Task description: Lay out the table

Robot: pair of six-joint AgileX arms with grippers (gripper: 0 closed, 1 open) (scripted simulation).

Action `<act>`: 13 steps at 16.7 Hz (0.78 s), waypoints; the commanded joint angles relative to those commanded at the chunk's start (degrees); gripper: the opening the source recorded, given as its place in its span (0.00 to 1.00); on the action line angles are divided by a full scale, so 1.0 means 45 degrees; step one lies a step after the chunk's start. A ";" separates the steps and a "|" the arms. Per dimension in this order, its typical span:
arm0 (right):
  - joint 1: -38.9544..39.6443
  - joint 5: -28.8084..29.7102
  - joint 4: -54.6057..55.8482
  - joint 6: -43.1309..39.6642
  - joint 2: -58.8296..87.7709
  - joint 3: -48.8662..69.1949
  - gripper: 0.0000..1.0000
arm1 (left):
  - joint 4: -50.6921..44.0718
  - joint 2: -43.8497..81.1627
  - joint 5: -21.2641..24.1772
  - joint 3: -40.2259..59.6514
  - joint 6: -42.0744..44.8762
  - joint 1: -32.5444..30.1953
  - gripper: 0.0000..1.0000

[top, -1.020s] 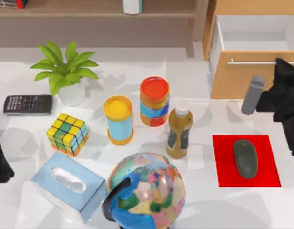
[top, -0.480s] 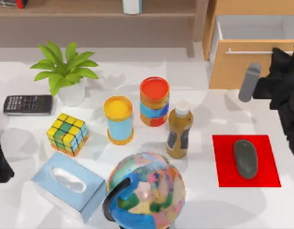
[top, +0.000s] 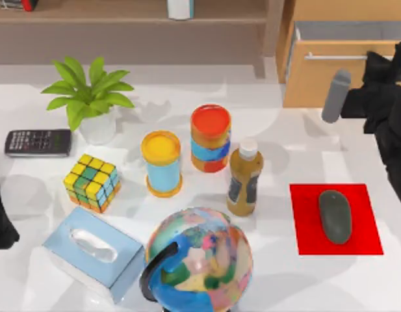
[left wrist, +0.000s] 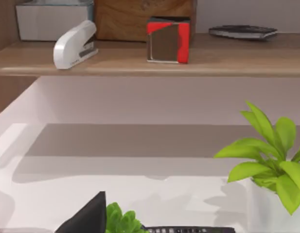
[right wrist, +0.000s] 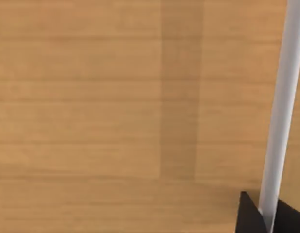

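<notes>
The white table (top: 278, 149) carries several objects. At its back right stands a light-wood drawer cabinet (top: 317, 84) with its drawer pushed most of the way in. My right gripper (top: 382, 60) is at the drawer's white bar handle (top: 336, 56). In the right wrist view the handle (right wrist: 281, 111) runs between the two black fingertips of the right gripper (right wrist: 267, 218), against the wooden drawer front (right wrist: 115, 97). My left arm (top: 0, 214) is parked at the table's left edge.
A red mat (top: 304, 221) with a grey mouse (top: 335, 216) lies at the right. A brown bottle (top: 244, 181), two cans (top: 210, 138), a globe (top: 200, 260), tissue box (top: 93, 253), puzzle cube (top: 91, 182), calculator (top: 38, 142) and plant (top: 88, 97) fill the middle and left.
The drawer has slid back into the cabinet, and my right gripper has travelled toward the back of the table with its handle. Nothing on the tabletop has moved.
</notes>
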 joint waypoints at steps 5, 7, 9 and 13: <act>-0.0064 0.0038 -0.0126 0.0028 0.0066 0.0333 0.00 | 0.0000 0.0000 0.0000 0.0000 0.0000 0.0000 1.00; -0.0155 -0.0005 -0.0454 0.0014 0.0345 0.0927 0.00 | 0.0000 0.0000 0.0000 0.0000 0.0000 0.0000 1.00; -0.0236 -0.0096 -0.0902 0.0004 0.0716 0.1656 0.00 | 0.0000 0.0000 0.0000 0.0000 0.0000 0.0000 1.00; -0.0368 -0.0308 -0.1768 0.0002 0.1384 0.3108 0.00 | 0.0000 0.0000 0.0000 0.0000 0.0000 0.0000 1.00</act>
